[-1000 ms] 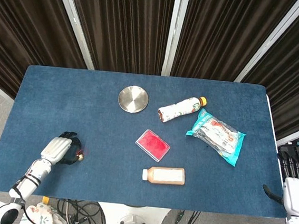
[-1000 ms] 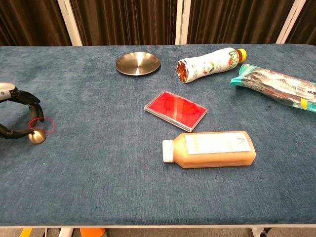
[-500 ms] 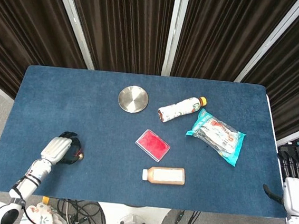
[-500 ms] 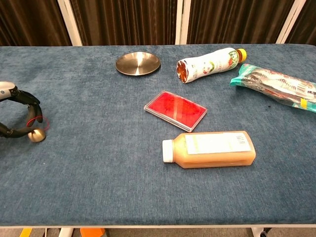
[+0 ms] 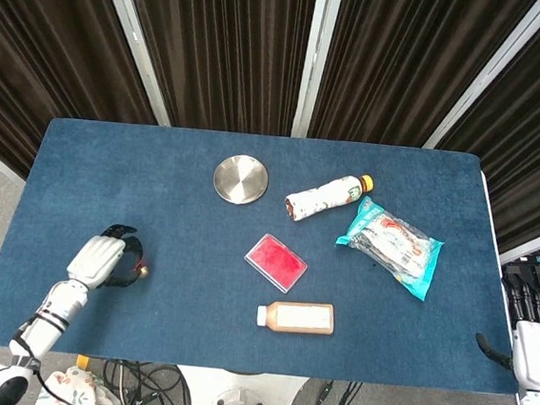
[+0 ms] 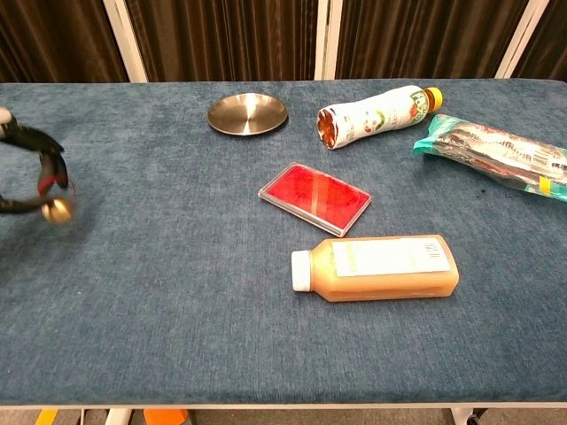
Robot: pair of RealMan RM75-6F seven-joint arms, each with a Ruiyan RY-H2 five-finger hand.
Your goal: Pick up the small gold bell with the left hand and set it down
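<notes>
The small gold bell (image 6: 58,210) with a red loop hangs pinched in my left hand (image 6: 31,170) at the far left, lifted off the blue table (image 6: 177,292). The head view shows that left hand (image 5: 102,259) over the table's front left part, with the bell (image 5: 143,270) at its fingertips. My right hand (image 5: 533,352) sits off the table's right edge at the lower right; its fingers are too little seen to tell how they lie.
A round metal dish (image 5: 241,179) lies at the back centre. A lying white bottle (image 5: 326,197), a teal snack pack (image 5: 392,245), a red flat case (image 5: 276,261) and a lying orange juice bottle (image 5: 296,316) fill the middle and right.
My left hand has risen and moved slightly back with the bell, which now hangs off the table surface. The right hand has not moved.
</notes>
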